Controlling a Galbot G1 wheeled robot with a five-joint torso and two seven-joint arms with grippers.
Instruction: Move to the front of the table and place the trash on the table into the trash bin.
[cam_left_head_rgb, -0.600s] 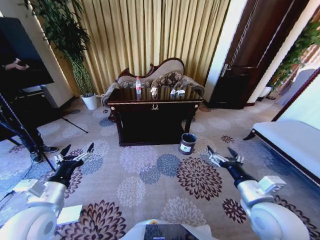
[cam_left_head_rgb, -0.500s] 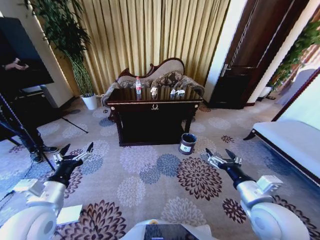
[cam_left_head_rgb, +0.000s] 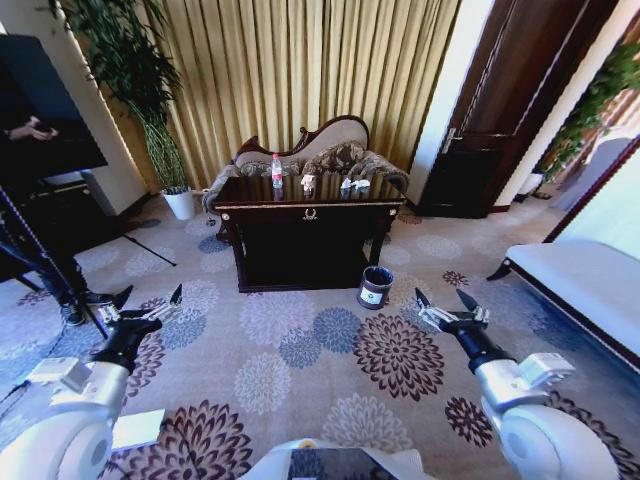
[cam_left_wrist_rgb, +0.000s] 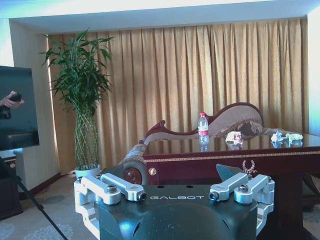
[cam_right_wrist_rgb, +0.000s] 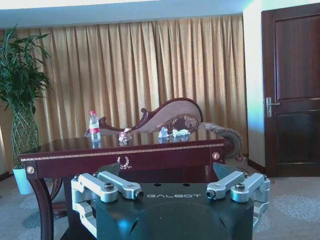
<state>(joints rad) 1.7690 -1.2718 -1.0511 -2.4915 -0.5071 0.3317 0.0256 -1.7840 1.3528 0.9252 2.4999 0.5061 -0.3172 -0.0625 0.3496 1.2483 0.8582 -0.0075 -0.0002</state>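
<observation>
Approach step: well short of dark glossy wooden worktop holding red-capped clear plastic bottle. Left gripper and right gripper jaws spread wide, empty (both over carpet). Next: close distance, stop square-on.

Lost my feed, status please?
Left gripper and right gripper open, empty, over carpet. Bottle upright on table. Bin beside it.

I read "GALBOT" in pale letters on the dark glossy wrist housing just behind the left claw, same word on the right claw's housing. Bottle and bin labels illegible.
</observation>
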